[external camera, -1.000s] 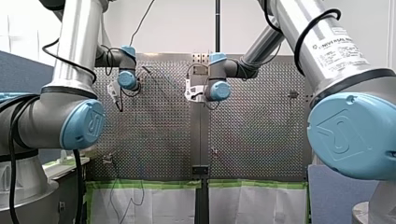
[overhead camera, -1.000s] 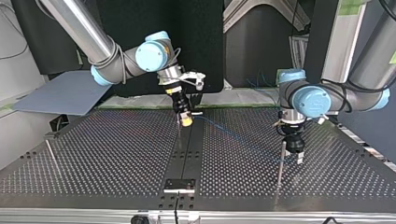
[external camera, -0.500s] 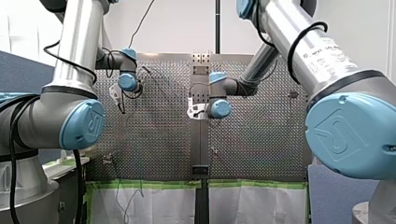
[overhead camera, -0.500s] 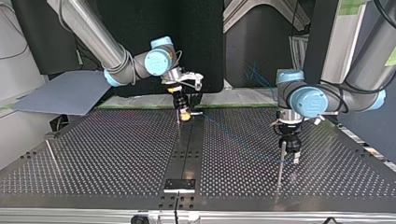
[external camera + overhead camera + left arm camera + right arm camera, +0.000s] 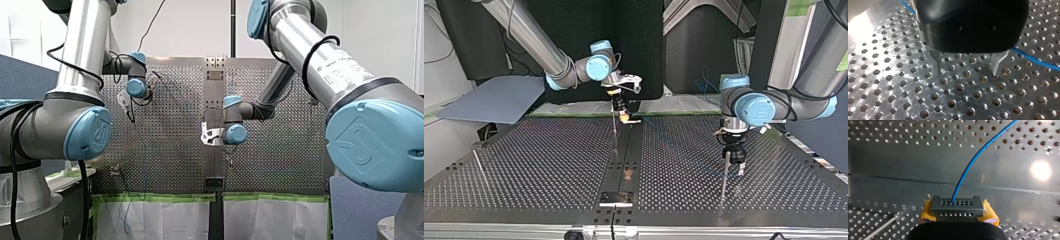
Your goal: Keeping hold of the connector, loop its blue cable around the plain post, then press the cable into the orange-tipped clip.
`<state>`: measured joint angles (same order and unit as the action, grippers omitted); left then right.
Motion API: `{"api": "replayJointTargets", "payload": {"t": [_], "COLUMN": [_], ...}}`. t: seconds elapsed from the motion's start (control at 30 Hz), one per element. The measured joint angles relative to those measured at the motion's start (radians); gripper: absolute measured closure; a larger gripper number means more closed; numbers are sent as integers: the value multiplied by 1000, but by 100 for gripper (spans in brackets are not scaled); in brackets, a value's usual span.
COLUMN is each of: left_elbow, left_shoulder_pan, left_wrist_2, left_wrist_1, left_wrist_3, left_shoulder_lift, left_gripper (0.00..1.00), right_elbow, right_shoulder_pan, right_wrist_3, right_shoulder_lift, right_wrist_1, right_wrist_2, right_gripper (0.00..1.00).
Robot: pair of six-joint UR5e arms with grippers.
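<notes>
My right gripper [image 5: 958, 213] is shut on a grey metal connector [image 5: 953, 206], which sits between its yellow pads [image 5: 925, 213]. The blue cable [image 5: 973, 162] leaves the connector's face and runs off across the perforated plate. In the top view my right gripper [image 5: 625, 117] holds the connector near the table's far edge, beside a thin post [image 5: 615, 136]. My left gripper [image 5: 966, 73] is open just above the plate with nothing between its metal fingers [image 5: 935, 65]. The cable [image 5: 1034, 60] passes behind it. It hangs next to a plain post [image 5: 724, 176].
A dark centre strip [image 5: 624, 165] runs down the perforated table, ending in a small plate [image 5: 616, 198] at the near edge. Another thin rod [image 5: 480, 167] stands at the top view's left. A grey board [image 5: 489, 100] lies beyond the table's far left corner.
My right arm has carried the connector towards the far edge in the top view, downward in the front view. My left gripper shifted slightly towards the plain post, then stayed put.
</notes>
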<state>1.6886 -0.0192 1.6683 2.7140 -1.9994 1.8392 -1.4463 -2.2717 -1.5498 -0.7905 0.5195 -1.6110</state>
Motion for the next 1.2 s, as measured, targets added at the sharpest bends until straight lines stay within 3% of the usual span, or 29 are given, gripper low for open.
{"api": "replayJointTargets", "payload": {"t": [0.33,0.67,1.2], "left_elbow": [0,0,0], "left_shoulder_pan": [2,6,9], "left_wrist_2": [-26,-28,-25], "left_wrist_1": [5,14,13], "left_wrist_3": [-18,-19,-16], "left_shoulder_lift": [0,0,0], "left_gripper": [2,2,2], "right_elbow": [0,0,27], "right_shoulder_pan": [-12,-20,-30], "right_wrist_3": [2,3,9], "right_shoulder_lift": [25,57,188], "right_wrist_1": [17,22,35], "right_wrist_2": [21,22,14], "right_gripper": [100,100,100]}}
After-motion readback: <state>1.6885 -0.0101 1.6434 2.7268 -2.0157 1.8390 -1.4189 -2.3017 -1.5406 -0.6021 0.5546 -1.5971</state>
